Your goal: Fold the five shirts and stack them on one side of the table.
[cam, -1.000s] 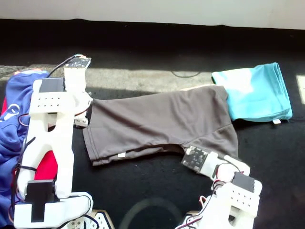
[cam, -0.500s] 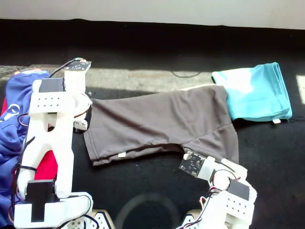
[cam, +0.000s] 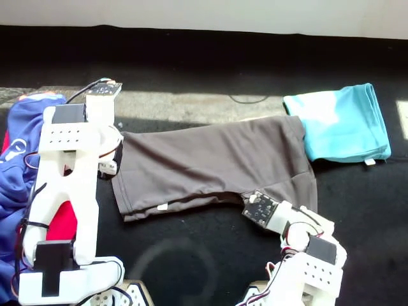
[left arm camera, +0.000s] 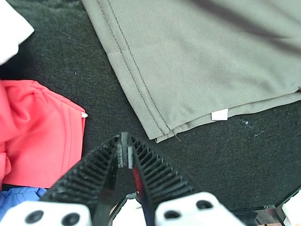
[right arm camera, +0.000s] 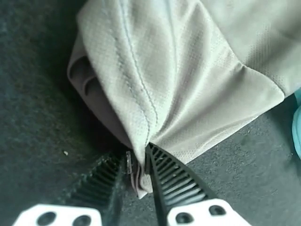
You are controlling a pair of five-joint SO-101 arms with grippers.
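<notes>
Right end effector [right arm camera: 138, 156] shifted, gripping grey shirt [right arm camera: 178, 80].

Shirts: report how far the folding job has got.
Done: one teal shirt lies folded at one side. In hand: the right gripper is shut on an edge of the grey shirt; the left gripper shut, empty. Left: finishing it, then the bunched red shirt and blue shirt.
</notes>
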